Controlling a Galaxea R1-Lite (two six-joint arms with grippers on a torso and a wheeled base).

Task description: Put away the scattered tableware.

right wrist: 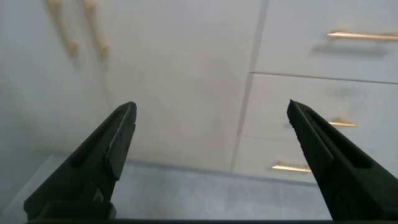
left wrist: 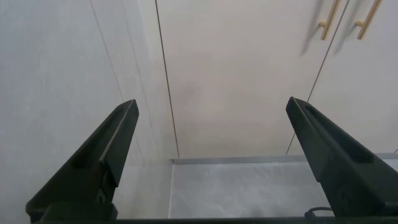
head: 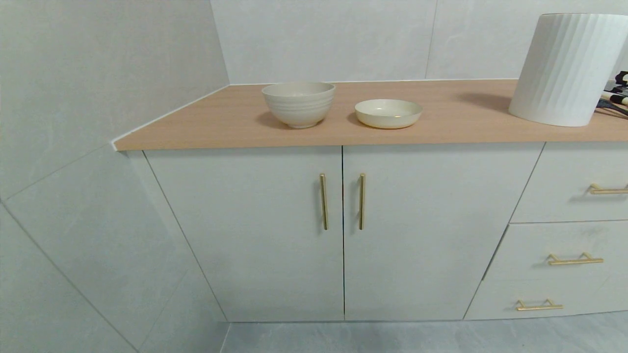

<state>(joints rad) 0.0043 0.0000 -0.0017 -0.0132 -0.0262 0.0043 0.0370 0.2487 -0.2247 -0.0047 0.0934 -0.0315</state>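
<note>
Facing shut cabinet doors, with ribbed bowl and shallow dish side by side, not touching, on the countertop.
Holding left gripper and right gripper low before the cabinet, jaws spread wide on nothing, likely readied for the paired handles. Noting tableware a little back from the front edge, side wall beyond the bowl, open counter stretching toward the white ribbed container.

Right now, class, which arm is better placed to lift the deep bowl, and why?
Probably the left. The bowl stands above the left cupboard door, which the left gripper faces with open fingers; the right gripper faces the right door, nearer the shallow dish.
</note>
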